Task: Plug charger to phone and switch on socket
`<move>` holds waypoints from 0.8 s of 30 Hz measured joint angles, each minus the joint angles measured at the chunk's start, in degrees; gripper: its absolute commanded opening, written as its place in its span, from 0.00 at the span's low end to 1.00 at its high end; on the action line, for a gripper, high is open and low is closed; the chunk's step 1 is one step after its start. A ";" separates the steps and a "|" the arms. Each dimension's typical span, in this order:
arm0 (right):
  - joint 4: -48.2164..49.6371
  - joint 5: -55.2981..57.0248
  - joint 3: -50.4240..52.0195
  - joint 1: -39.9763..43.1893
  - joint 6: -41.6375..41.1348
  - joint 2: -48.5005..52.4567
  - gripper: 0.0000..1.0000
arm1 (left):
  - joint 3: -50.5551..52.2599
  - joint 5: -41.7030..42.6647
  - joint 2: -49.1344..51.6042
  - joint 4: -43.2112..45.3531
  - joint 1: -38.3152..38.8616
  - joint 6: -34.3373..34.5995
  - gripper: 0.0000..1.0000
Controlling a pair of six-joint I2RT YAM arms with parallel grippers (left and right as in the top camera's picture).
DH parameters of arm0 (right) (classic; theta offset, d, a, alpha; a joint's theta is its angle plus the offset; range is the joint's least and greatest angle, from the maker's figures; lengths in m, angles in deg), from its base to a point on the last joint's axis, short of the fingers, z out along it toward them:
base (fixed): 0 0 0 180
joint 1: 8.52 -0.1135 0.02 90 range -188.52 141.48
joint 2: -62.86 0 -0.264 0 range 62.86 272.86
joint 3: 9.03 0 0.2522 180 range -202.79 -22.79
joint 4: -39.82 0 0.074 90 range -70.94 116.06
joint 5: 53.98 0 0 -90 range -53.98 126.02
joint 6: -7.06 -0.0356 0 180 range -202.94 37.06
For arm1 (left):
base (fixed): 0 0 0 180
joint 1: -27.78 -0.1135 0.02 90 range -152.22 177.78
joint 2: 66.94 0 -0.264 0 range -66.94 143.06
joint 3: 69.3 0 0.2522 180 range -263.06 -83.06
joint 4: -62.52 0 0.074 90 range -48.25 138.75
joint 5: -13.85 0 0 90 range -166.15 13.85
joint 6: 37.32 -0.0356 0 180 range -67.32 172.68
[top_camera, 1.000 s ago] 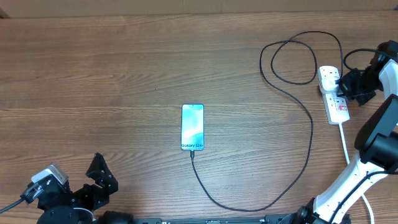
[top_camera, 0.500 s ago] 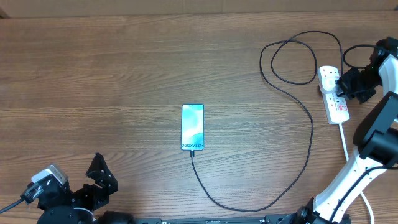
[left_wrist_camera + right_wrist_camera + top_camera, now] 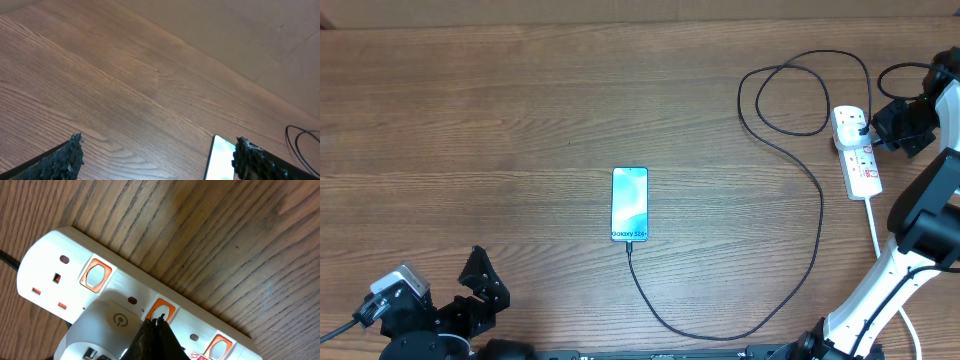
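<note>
R gripper (image 3: 158, 324), tips together, has slid toward desk's (image 3: 520, 100) far-right corner, now at switch (image 3: 163, 310) on socket (image 3: 120, 282); press prob underway. L gripper (image 3: 157, 160) apart, idle.

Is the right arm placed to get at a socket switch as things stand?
Probably yes: its shut tool sits right at one orange switch on the socket, with nothing between.
</note>
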 measured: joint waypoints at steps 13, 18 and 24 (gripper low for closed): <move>-0.37 2.49 0.79 -1.68 1.66 2.12 0.04 | 0.00 0.00 0.00 0.00 0.00 0.00 1.00; -1.84 3.21 0.68 -2.27 1.88 2.12 0.04 | 0.00 0.00 0.00 0.00 0.00 0.00 0.99; -4.83 3.19 0.50 -2.47 1.14 2.12 0.04 | 0.00 0.00 0.00 0.00 0.00 0.00 1.00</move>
